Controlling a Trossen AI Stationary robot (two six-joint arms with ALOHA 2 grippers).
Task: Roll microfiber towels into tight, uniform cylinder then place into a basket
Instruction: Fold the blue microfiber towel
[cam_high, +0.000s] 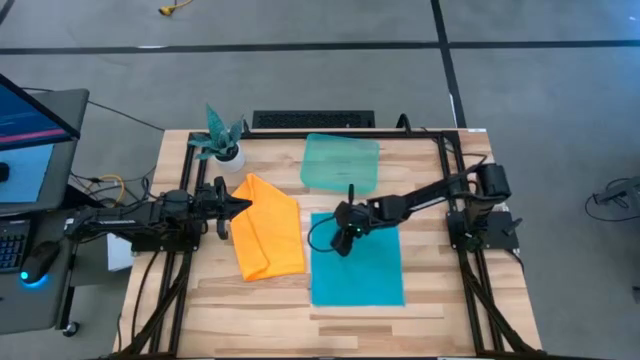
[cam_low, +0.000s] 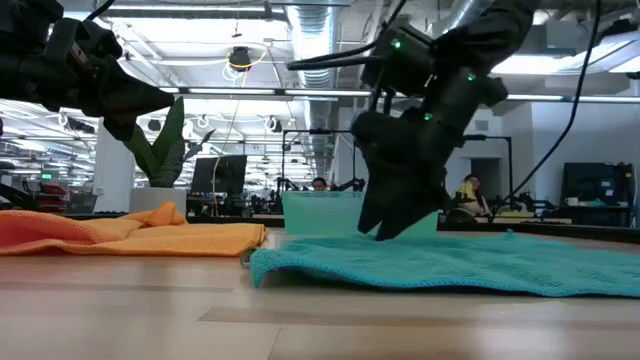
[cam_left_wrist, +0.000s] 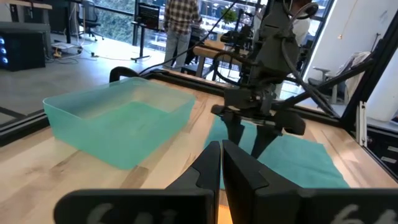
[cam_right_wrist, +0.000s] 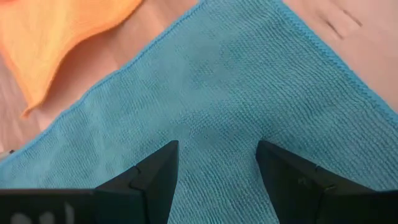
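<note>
We cannot see the far corner of the turquoise towel under the right gripper; in the right wrist view its edges run off-frame.

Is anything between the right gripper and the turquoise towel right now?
Nothing visible. The right gripper hangs open directly over the flat turquoise-blue microfiber towel, near its far left corner, with only cloth between its fingers. The folded orange towel lies beside it, out of the path.
</note>
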